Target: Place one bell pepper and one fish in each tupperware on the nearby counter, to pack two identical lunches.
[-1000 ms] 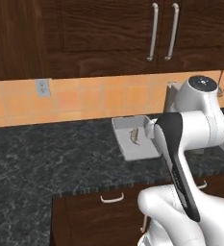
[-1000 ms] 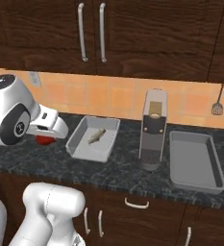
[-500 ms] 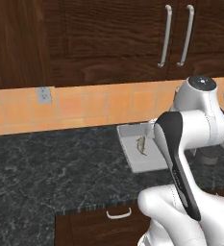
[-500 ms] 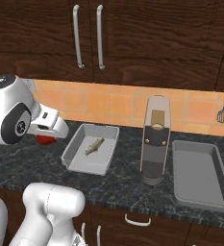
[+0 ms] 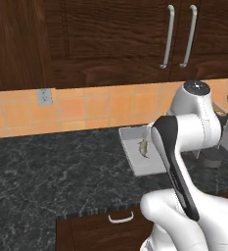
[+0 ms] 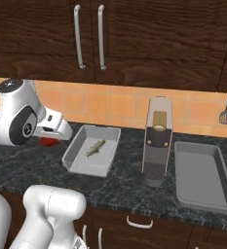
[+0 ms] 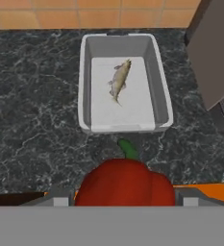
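This is a home kitchen: dark wood cabinets [image 6: 115,39] hang over an orange tiled backsplash [image 6: 110,104], a speckled stone tabletop [image 5: 47,171] carries a coffee machine [image 6: 156,141], and a spatula [image 6: 225,114] hangs on the wall.

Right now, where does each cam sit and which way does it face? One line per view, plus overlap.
Left base view: behind-left, facing counter and tupperware; arm rises lower right.
Right base view: behind-right, facing both tupperware, coffee machine; arm lower left.
Hand view: looks down at tupperware, gripper holding bell pepper.
Shared by all three: the fish tupperware.
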